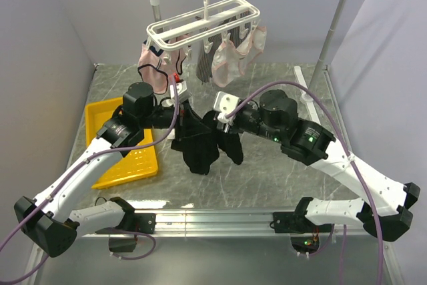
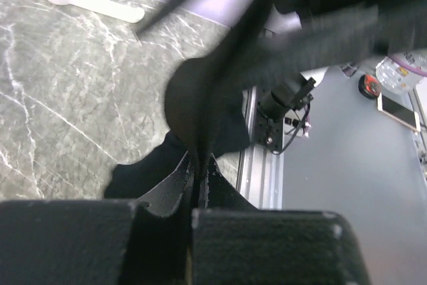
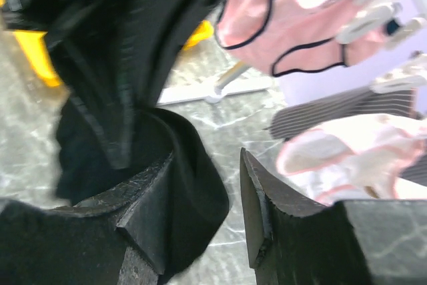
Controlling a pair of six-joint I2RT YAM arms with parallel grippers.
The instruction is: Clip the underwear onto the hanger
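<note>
The black underwear hangs in the air over the table's middle, stretched between my two grippers. My left gripper is shut on its upper left edge; in the left wrist view the jaws pinch the dark fabric. My right gripper is at its right edge with the jaws apart; a fold of the black fabric lies against the left finger. The white hanger hangs from the rail behind and above both grippers, with its clips showing in the right wrist view.
Pale pink underwear and a grey striped garment hang from the hanger's clips. The grey rail stand spans the back. A yellow tray lies at the left under the left arm.
</note>
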